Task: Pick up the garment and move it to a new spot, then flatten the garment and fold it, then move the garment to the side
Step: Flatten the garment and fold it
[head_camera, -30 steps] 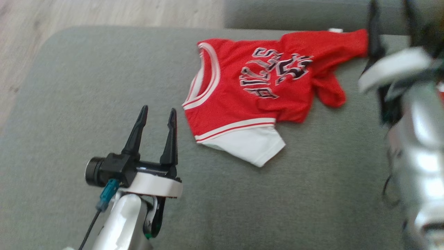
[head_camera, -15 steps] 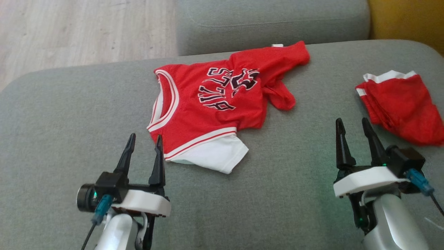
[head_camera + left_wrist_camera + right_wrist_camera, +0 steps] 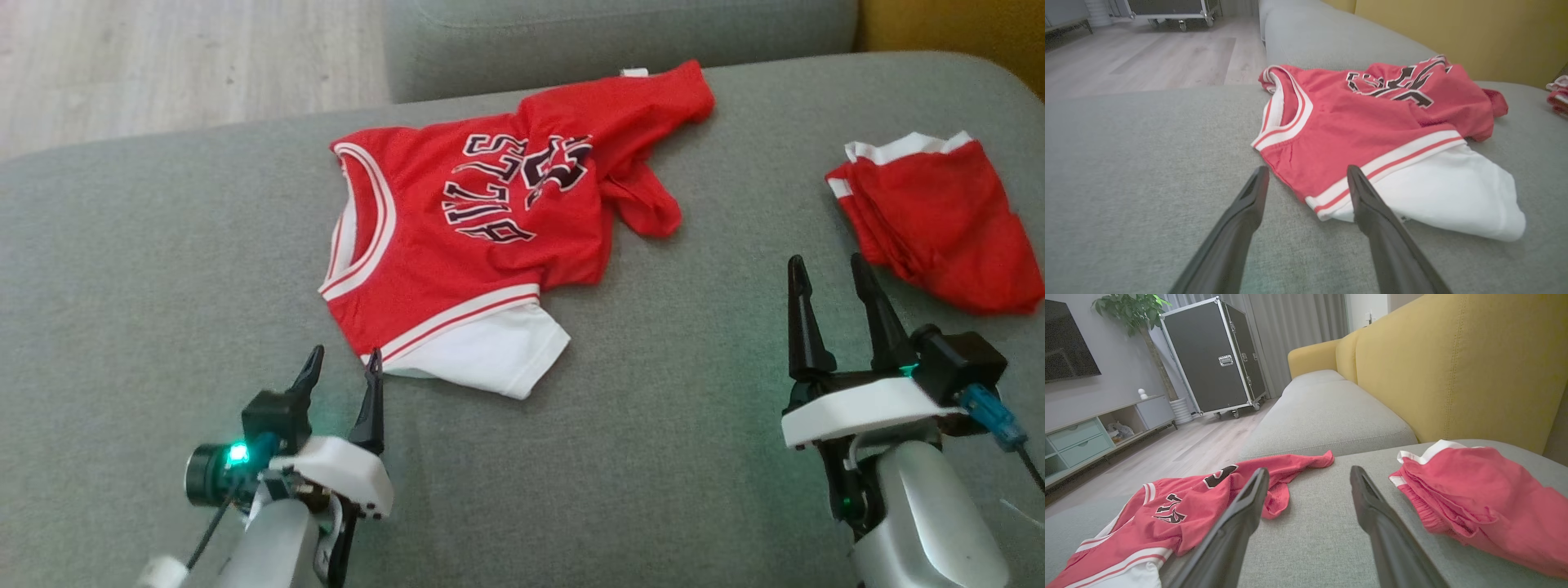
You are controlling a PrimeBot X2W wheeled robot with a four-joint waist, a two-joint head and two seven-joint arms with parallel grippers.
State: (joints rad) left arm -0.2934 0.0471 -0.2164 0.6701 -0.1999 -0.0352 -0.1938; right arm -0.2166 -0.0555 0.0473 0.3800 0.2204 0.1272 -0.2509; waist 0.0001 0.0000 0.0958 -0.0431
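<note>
Pick-up step: my left pincer and right pincer both apart, empty; next I should nip the red jersey hem by my left.

Grey fabric sofa seat with a yellow backrest; pale wood-plank floor beyond its edge. Far side: black wheeled case in front of grey curtains, potted plant beside it. Dark screen on the grey wall, low cabinet with pale green drawers beneath.
</note>
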